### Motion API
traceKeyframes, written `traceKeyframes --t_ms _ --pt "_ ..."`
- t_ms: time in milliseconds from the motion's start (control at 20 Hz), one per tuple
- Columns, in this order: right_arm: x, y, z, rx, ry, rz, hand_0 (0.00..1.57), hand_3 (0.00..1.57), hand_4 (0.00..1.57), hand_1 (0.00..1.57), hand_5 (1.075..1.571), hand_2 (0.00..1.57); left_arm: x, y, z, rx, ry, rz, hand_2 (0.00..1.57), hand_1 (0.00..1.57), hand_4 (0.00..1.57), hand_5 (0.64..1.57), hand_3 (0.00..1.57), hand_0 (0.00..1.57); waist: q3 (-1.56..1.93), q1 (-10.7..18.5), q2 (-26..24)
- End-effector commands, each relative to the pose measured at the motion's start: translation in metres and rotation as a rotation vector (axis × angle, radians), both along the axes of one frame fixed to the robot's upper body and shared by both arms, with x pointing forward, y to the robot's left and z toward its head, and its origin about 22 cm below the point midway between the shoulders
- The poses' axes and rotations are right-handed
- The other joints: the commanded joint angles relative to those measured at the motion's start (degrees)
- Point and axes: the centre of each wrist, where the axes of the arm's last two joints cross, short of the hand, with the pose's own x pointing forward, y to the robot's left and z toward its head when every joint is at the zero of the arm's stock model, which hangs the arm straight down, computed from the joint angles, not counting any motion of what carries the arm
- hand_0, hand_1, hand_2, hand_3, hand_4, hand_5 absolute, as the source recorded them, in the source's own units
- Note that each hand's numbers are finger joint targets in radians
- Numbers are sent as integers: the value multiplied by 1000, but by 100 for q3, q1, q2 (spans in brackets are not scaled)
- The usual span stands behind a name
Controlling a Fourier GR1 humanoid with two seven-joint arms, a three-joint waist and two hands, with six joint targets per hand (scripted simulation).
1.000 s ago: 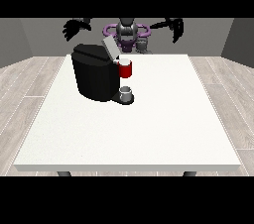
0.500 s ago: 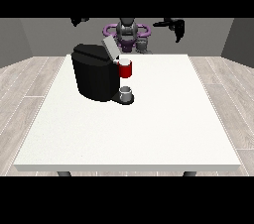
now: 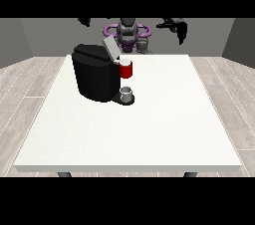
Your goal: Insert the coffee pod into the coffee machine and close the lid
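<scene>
Hovering past table's (image 3: 149, 134) far edge, right-side hand (image 3: 180, 30) fingers drooping relaxed, coffee machine (image 3: 97, 72) lid raised

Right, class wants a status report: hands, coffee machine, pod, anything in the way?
Both hands raised, off the table: view's right, view's left. Coffee machine lid up. Something white in the machine's red head, maybe the pod. Nothing blocking.

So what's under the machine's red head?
A small grey cup stands on the machine's base, directly below the red head. The cup's inside can't be seen. The lid is up, and the pod slot beneath it is visible, with something white in it.
</scene>
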Motion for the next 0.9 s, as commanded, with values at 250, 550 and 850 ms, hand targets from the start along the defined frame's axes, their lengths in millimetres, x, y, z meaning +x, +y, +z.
traceKeyframes --t_ms 250,550,850 --pt "12 10 -11 28 -3 59 0 0 0 0 1571 0 -17 -4 26 -33 -37 52 0 0 0 1571 0 0 2 4 456" --pt "40 8 2 30 -38 13 0 0 0 0 1571 0 -12 28 51 1 -124 10 0 0 0 1571 0 0 1 208 1082" --pt "66 16 27 21 -44 46 0 0 0 0 1571 0 -26 7 45 10 -172 39 0 0 0 1571 0 0 0 103 1303"
